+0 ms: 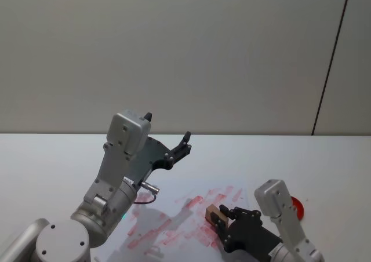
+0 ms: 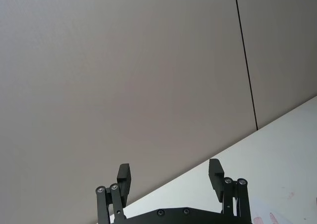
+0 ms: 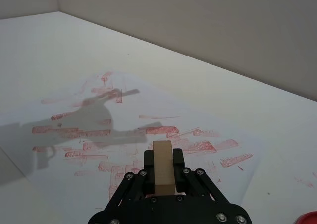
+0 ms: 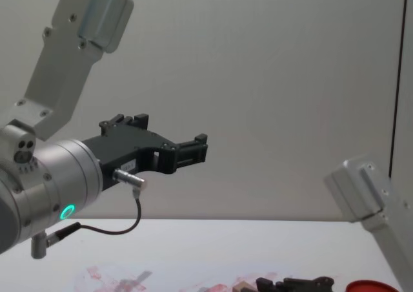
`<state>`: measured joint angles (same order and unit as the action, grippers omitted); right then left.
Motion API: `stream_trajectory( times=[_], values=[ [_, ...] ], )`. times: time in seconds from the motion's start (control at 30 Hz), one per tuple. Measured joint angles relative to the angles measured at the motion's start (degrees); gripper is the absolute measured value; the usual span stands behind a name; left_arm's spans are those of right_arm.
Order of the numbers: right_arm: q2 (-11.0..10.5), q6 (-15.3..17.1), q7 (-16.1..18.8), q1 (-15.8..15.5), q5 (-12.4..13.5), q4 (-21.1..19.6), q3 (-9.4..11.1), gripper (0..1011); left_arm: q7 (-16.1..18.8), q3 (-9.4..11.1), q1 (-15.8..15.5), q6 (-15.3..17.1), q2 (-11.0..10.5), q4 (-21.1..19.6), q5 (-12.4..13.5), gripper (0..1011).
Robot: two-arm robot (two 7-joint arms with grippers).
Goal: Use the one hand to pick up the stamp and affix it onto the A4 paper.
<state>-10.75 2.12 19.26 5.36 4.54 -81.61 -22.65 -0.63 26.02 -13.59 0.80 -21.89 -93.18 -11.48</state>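
Here the right gripper has its fingers clamped on the stamp, held low over the red-smeared A4 paper; whether it touches I cannot tell. The left gripper hangs raised above the table, fingers apart.

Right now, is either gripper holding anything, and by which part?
The right gripper holds the stamp, its fingers pressed on the block's two opposite sides, one end sticking out past them. The left gripper is open and empty.
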Motion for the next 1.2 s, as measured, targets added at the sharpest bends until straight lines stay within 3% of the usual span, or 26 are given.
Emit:
stream_trajectory(
  times=[0.8, 1.2],
  values=[
    [0.8, -0.1, -0.9, 0.2, -1.8, 0.9, -0.8, 208, 0.0, 0.0, 0.0, 0.0, 0.0, 0.0, 0.0, 1002],
    [0.0, -2.0, -2.6, 0.4, 1.4, -4.1, 0.7, 208, 0.0, 0.0, 0.0, 0.0, 0.0, 0.0, 0.0, 1002]
  ],
)
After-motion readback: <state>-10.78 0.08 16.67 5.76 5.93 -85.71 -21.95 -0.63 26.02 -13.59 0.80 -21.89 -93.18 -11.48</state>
